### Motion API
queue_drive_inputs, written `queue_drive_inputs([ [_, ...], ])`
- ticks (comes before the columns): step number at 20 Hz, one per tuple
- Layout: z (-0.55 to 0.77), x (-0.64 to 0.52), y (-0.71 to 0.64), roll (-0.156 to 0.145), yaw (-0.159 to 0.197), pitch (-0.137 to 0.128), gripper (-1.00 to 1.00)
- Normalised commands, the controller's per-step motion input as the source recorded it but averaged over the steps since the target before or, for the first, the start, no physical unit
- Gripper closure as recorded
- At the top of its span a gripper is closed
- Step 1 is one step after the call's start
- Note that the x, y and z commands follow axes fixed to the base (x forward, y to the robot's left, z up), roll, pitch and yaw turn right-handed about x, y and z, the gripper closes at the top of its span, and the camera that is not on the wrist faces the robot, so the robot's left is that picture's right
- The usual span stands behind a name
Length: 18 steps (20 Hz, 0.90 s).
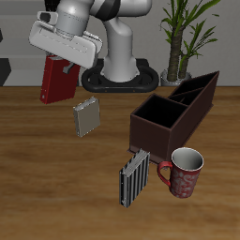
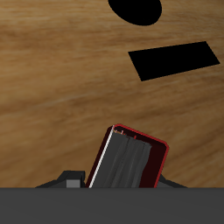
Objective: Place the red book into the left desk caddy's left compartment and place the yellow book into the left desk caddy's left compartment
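My two-finger gripper (image 1: 59, 64) is clamped on the thin dark-red hardcover book with the pale page edge (image 1: 56, 81). I hold it by its upper edge, and it hangs clear above the wooden table (image 1: 37, 159), well apart from the caddy. The wrist view confirms it: the red book (image 2: 122, 162) sits between my fingers, with its red border, grey face and white page line showing.

Judged step: carrying the first book; nothing is placed yet. The next move calls for travel across to the long dark maroon-brown open-topped desk caddy (image 1: 174, 111), then a descent with the flat book aligned to the wide left compartment (image 1: 199, 89), the box-like near end section. The thin rigid walls could still catch a tilted book.

The small greyish-tan yellow book with a faint grid (image 1: 86, 117) lies on the table between me and the caddy, untouched. A grey-and-black striped book (image 1: 133, 178) and a red patterned mug (image 1: 185, 172) stand nearer the front edge, close together.
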Motion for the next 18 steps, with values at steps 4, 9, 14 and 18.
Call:
queue_drive_inputs([
  [4,0.06,-0.38,0.28,0.010,0.007,-0.055,1.00],
  [9,0.11,-0.36,0.21,-0.043,0.005,-0.096,1.00],
  [14,0.09,-0.29,0.27,0.002,-0.051,-0.053,1.00],
  [18,0.02,-0.35,0.36,-0.028,-0.039,-0.051,1.00],
])
